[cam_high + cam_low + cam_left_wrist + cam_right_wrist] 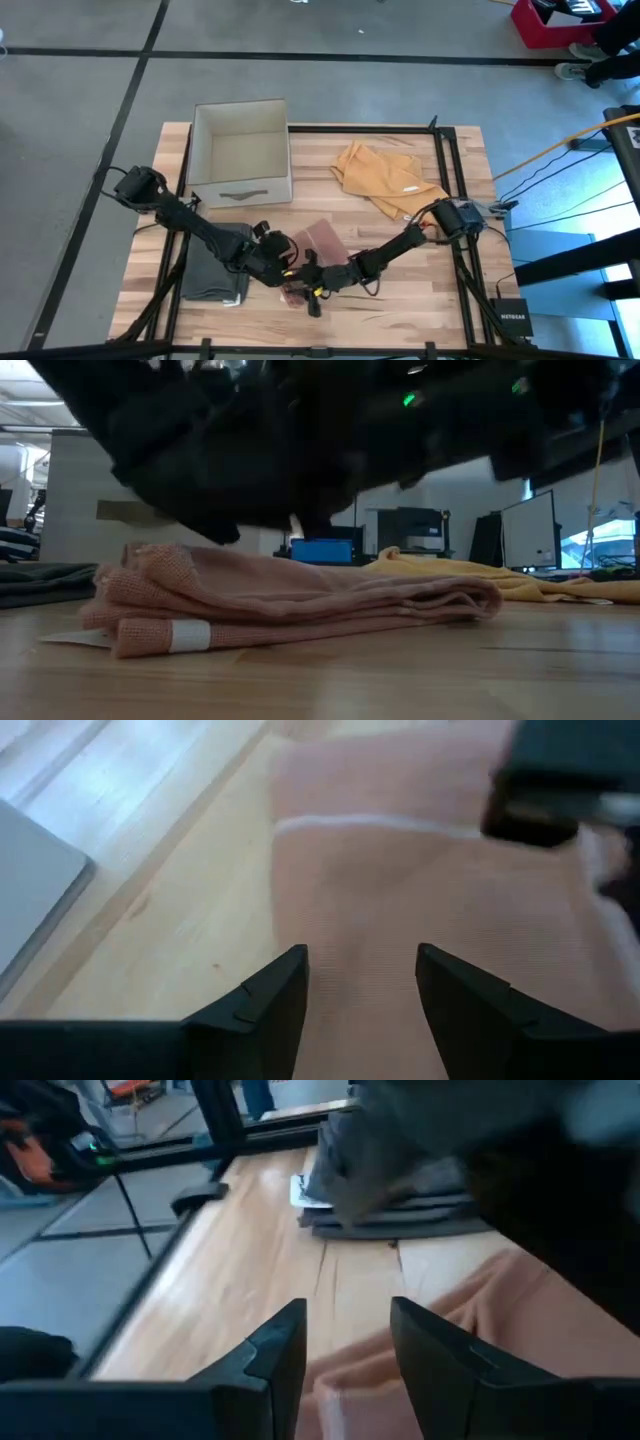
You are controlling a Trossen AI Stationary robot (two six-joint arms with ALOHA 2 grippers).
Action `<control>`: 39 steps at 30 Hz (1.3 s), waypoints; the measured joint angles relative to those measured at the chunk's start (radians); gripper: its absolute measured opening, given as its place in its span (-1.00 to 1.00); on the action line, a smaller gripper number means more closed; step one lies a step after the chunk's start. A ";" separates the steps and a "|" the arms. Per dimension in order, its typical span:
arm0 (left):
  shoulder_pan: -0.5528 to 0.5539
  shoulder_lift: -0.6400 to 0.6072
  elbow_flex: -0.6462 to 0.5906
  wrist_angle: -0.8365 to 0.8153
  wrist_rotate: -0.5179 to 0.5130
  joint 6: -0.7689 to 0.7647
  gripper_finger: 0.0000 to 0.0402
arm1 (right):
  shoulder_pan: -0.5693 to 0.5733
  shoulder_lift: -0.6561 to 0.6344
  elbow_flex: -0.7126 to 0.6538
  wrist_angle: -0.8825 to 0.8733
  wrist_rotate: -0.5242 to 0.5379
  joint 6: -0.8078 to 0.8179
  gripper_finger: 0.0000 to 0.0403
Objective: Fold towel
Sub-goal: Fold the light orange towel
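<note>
While both arms meet low in the frame over the pink towel (318, 240), left gripper (360, 982) and right gripper (348, 1338) stand parted, holding nothing, seemingly poised to pinch its edge.

The tabletop (400, 290) is pale wood planking with a smooth, lightly sheened finish. The pink towel (300, 600) is coarse-woven matt cloth with a white label; the yellow cloth (385, 178) is soft and matt. The gripper fingers (262, 1010) are matt black plastic.
</note>
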 joint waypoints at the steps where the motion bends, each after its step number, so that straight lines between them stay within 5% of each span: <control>1: 0.002 0.006 -0.009 -0.002 -0.002 0.000 -0.12 | -0.002 0.022 0.018 -0.002 -0.003 -0.019 -0.26; 10: 0.035 0.038 -0.116 -0.011 0.001 -0.159 -0.12 | -0.003 0.076 0.059 -0.116 -0.218 -0.039 -0.26; 15: 0.043 0.036 -0.126 -0.002 0.034 -0.174 -0.12 | 0.000 0.067 0.059 -0.132 -0.225 -0.036 -0.26; 22: 0.016 -0.014 -0.049 -0.008 0.046 -0.045 -0.12 | 0.002 -0.082 0.056 -0.238 -0.275 -0.016 -0.26; 25: -0.003 -0.042 -0.020 -0.008 0.046 -0.009 -0.12 | 0.002 -0.186 0.058 -0.412 -0.268 -0.042 -0.26; 28: -0.031 -0.050 -0.007 0.010 0.043 -0.019 -0.12 | 0.003 -0.262 0.057 -0.617 -0.136 -0.058 -0.26; 31: -0.060 -0.034 -0.011 0.035 0.067 -0.065 -0.12 | 0.002 -0.281 0.049 -0.676 0.104 -0.056 -0.26; 33: -0.077 -0.016 -0.015 0.058 0.115 -0.086 -0.12 | -0.009 -0.255 0.018 -0.625 0.210 -0.042 -0.26; 39: -0.128 0.053 -0.017 0.051 0.191 -0.133 -0.12 | -0.059 -0.136 -0.099 -0.381 0.281 0.049 -0.26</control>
